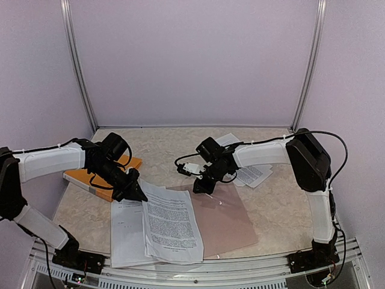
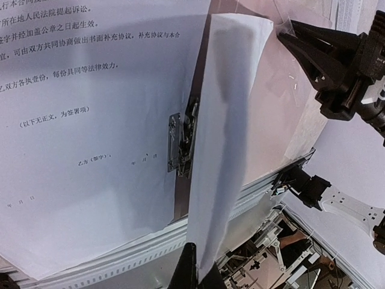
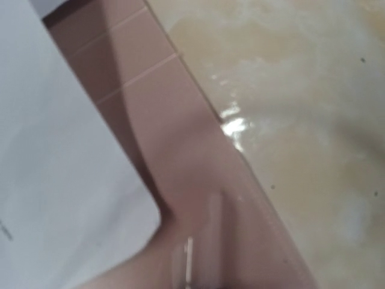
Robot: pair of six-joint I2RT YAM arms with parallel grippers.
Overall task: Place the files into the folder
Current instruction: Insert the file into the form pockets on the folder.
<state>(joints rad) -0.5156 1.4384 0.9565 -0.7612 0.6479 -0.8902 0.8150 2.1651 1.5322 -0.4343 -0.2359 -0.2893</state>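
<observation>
The files [image 1: 171, 223] are white printed sheets lying at the table's front, over the left half of the open brownish translucent folder [image 1: 225, 220]. My left gripper [image 1: 137, 194] is shut on the left edge of one sheet. In the left wrist view that sheet [image 2: 225, 132] curls up from my left gripper [image 2: 200, 271], beside the printed page [image 2: 90, 120] and the folder's metal clip [image 2: 181, 144]. My right gripper [image 1: 197, 188] sits at the folder's far edge, pinched on the clear cover's corner [image 2: 283, 25]. The right wrist view shows a white sheet [image 3: 180, 150] bending up, close to the lens.
An orange book [image 1: 99, 177] lies at the left under my left arm. More printed sheets [image 1: 252, 173] lie at the back right behind my right arm. The metal rail of the table's near edge [image 1: 198, 272] runs just below the files.
</observation>
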